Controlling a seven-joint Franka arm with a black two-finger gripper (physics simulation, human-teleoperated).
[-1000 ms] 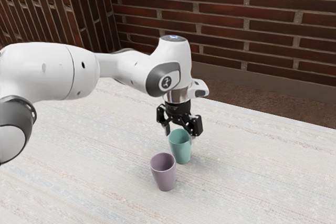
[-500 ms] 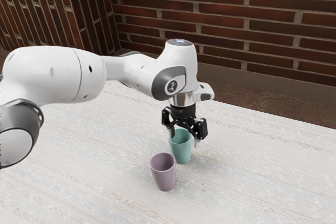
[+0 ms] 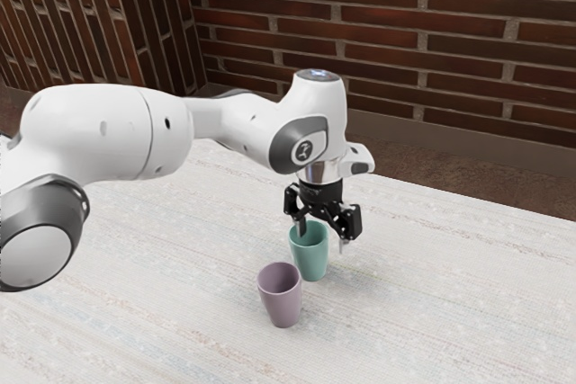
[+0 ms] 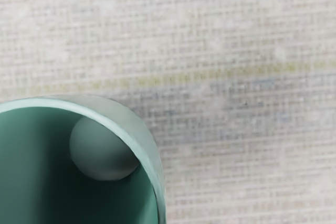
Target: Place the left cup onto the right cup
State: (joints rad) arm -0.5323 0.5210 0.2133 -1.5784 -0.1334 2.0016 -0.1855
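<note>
Exterior view shows the black gripper (image 3: 323, 236) down at the teal cup (image 3: 309, 258), its fingers apart and straddling the cup's wall: one finger dips inside the mouth, the other hangs just outside the rim on the side away from the arm. They look too wide apart to be pressing the wall, so I judge nothing is gripped yet. The teal cup stands upright on the pale woven table (image 3: 450, 303). The mauve cup (image 3: 280, 294) stands upright near it, on the side toward the camera, the two apart.

The risk I see is in the pinch itself. A hold on one wall puts the cup's weight off to one side, so the cup may swing or tilt once lifted. If one finger meets the wall before the other, it could shove the teal cup across the cloth, perhaps into the mauve cup. A tilted cup would catch the mauve rim instead of settling in.

In the wrist view the teal cup (image 4: 144, 145) is a smooth, thin-walled tumbler with no handle, a rounded lip, a dark green inside and a small paler round floor. It tapers toward the base and looks about the size of the mauve cup.
</note>
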